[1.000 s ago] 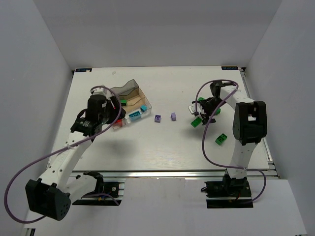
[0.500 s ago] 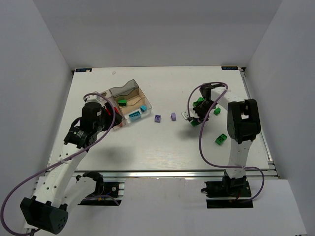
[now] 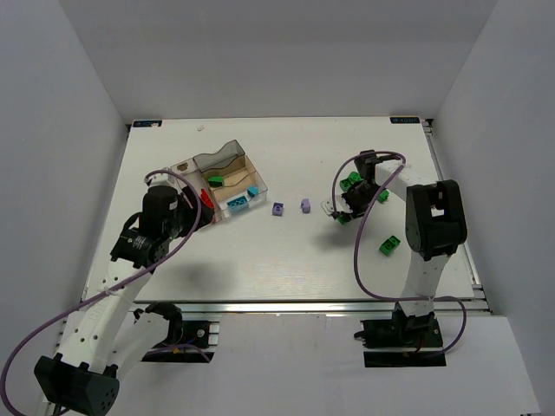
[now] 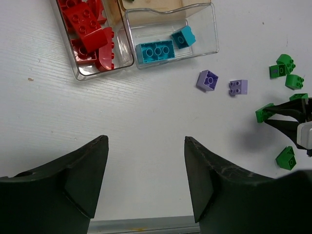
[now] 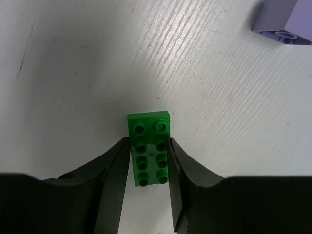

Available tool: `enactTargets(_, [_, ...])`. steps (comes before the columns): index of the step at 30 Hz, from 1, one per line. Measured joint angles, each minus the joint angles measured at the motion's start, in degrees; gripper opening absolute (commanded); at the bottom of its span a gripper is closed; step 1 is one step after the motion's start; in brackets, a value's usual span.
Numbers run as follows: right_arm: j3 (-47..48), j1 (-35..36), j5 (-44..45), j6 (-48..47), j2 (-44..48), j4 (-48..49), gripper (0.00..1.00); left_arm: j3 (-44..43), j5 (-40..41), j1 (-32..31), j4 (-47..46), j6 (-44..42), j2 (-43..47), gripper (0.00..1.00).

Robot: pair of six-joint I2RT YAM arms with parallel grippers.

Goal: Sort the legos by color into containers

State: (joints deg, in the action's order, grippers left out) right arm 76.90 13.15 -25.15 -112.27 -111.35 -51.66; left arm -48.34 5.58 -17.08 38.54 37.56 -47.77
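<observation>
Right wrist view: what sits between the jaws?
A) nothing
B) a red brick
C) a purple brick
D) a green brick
D: a long green brick lies on the white table between the right arm's jaws, which stand against its two long sides.

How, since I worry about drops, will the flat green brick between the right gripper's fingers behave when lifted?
Probably stiff: the green brick looks like hard moulded plastic, unlikely to bend. Likely light: small and flat. Its smooth sides could slip, since the right gripper meets only the narrow long edges; one end sticks out, so it may pivot.
</observation>
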Motion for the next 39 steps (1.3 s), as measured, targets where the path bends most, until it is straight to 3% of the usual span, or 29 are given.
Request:
enactTargets(3, [-0.2,0.0,0.5,0.6,0.0,0.7,0.55,0.0,0.0,0.0,0.2,0.0,0.1,0.73])
enactTargets(8, [-0.5,0.2,0.8,0.9,-0.1,1.2,0.58,0.0,0.0,0.0,0.5,0.0,0.6,0.73])
enactTargets(11, [-0.5,0.4,1.0,1.1,-0.2,1.0,0.46,0.0,0.0,0.0,0.7,0.0,0.9,0.73])
enactTargets(12, [-0.5,0.4,1.2,1.1,-0.3,0.9,0.37,0.0,0.0,0.0,0.7,0.1,0.9,0.73])
enactTargets(15, [0.9,0.5,1.2,1.7,-1.3,-0.2,0.21,0.0,0.2,0.0,0.9,0.3,1.0,0.73])
enactTargets(18, [3.6,0.6,1.0,2.1,-2.9,-2.1,0.13,0.0,0.4,0.0,1.0,0.5,1.0,0.73])
enactTargets(23, [9.8,1.7,-1.8,5.3,-5.1,-6.0,0.12,0.0,0.7,0.0,0.9,0.8,1.1,0.73])
enactTargets(30, [28.7,10.9,-12.3,21.9,-4.8,-3.9,0.12,0.0,1.3,0.0,0.7,1.1,2.0,0.73])
enactTargets(35, [33.6,20.6,-13.5,39.7,-5.5,9.3,0.11,-0.2,2.2,0.0,0.3,1.6,2.3,0.73])
enactTargets(39, [37.3,26.3,-10.2,53.0,-11.2,24.9,0.09,-0.2,2.4,0.0,-0.1,2.8,3.3,0.73])
